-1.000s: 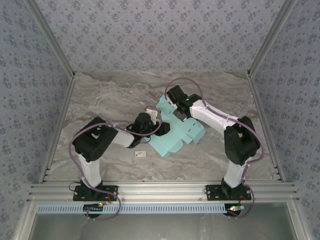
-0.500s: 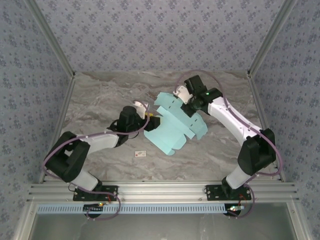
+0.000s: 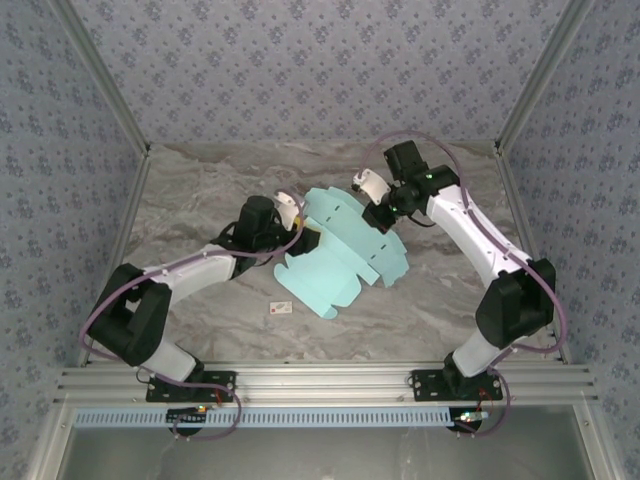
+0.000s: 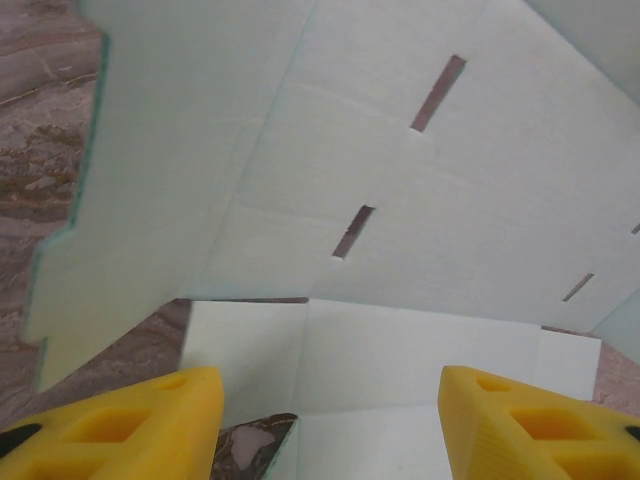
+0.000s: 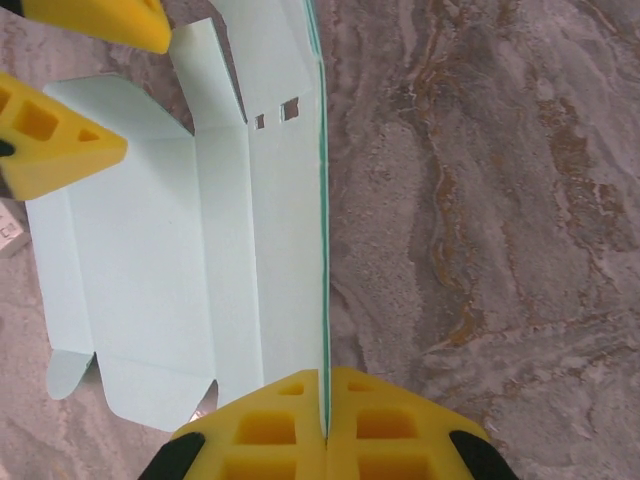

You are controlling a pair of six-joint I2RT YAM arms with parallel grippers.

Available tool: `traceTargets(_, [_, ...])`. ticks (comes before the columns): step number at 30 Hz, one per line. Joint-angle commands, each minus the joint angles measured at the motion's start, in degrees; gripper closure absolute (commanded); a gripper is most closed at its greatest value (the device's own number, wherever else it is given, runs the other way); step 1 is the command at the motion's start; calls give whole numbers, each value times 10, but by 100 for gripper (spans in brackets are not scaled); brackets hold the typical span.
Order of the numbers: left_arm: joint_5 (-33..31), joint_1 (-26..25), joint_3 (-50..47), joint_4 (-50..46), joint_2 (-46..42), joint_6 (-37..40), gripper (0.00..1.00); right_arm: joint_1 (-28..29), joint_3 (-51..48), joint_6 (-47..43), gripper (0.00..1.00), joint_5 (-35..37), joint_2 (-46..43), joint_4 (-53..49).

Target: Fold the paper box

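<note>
Paper box (image 3: 340, 255), folding barely begun: die-cut sheet, one panel raised on edge and pinched in my closed right gripper (image 5: 325, 415), the rest spread just ahead of my left gripper (image 4: 325, 395), partly open and empty; walls and flaps yet to form.

Right hand (image 3: 378, 215) has risen higher above the counter, and the paper box (image 3: 335, 260) pinched in it is no longer flat: its far side is lifted. Left arm has stretched out, so the left hand (image 3: 298, 232) is now further from the near edge, at the sheet's left side.
</note>
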Motion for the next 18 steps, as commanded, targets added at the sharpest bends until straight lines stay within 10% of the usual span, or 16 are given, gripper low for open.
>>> traceTargets(1, [18,16,23,-22,-4,3,41,-3,24,-12,100,-39,12,-25])
traceTargets(18, [72,39,54,-36,42,-30,54,0,27,-6,100,-41,22,-24])
